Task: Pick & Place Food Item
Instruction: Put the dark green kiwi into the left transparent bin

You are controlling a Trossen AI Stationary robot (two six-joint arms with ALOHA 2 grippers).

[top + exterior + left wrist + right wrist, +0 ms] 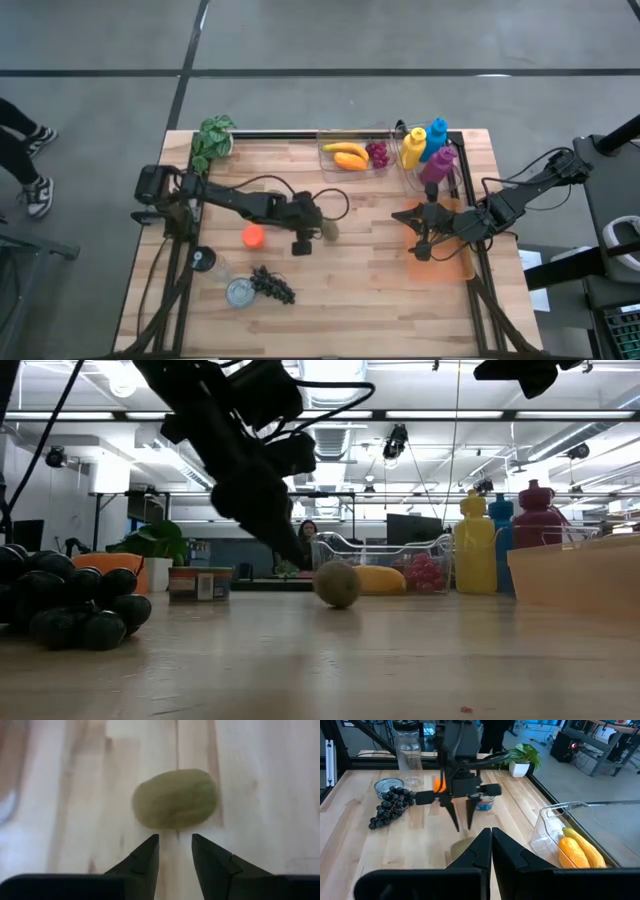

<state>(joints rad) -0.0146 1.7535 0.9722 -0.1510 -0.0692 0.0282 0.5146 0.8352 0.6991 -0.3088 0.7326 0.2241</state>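
Left gripper [322, 228] hovering low near the middle of the pale wooden plank table [350, 300], fingers [145, 857] parted only narrowly and holding nothing. Just ahead of the tips, a dull green-brown oval fruit, kiwi-like [175, 798], resting on the table, apart from both fingers. Same fruit [337, 583] seen from table height sitting on the wood, dark arm slanting down toward it.

Right gripper [424, 243] over the shallow orange tray [455, 266] at the table's right side, fingers [475, 851] pressed together, nothing between them.

At the far edge, a clear plastic bin [352, 138] holding a yellow banana [345, 149], an orange-yellow fruit and red grapes [378, 154]. Beside it, yellow, blue and magenta bottles [427, 150]. Near the left arm, a small orange ball-shaped fruit [253, 236] and a dark grape bunch [272, 285].
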